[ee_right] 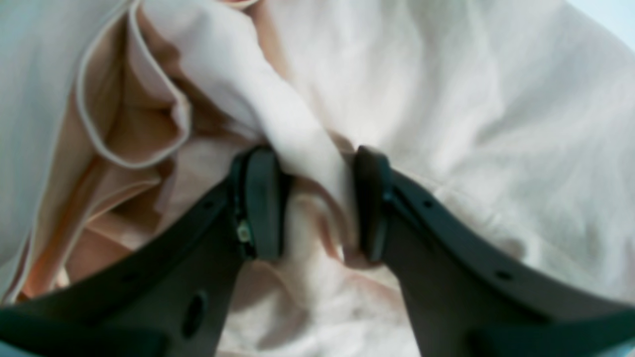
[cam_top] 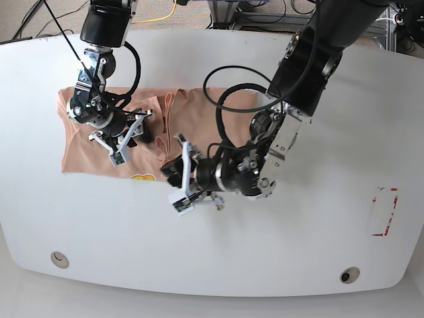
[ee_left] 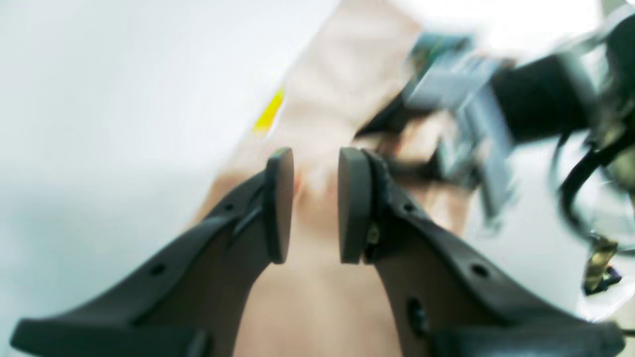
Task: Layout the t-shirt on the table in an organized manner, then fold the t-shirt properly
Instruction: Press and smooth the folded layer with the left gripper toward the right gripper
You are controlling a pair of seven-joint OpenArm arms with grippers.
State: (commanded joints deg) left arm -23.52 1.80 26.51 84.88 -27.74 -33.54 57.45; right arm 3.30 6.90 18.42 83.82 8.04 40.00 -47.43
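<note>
The peach-tan t-shirt (cam_top: 79, 156) lies wrinkled on the left half of the white table (cam_top: 318, 252), its yellow print (cam_top: 139, 177) at the near edge. My right gripper (cam_top: 147, 134) sits on the shirt's middle. In the right wrist view the right gripper (ee_right: 312, 203) is shut on a raised fold of the t-shirt (ee_right: 446, 99). My left gripper (cam_top: 170, 169) is at the shirt's near right edge. In the blurred left wrist view the left gripper (ee_left: 315, 198) has its pads close together, with the t-shirt (ee_left: 337, 84) in the narrow gap.
Two small round holes (cam_top: 59, 258) (cam_top: 349, 274) sit near the table's front edge, and a red-outlined rectangle (cam_top: 384, 212) is at the right. The right arm's wrist (ee_left: 496, 109) shows blurred close beyond my left gripper. Cables lie behind the table.
</note>
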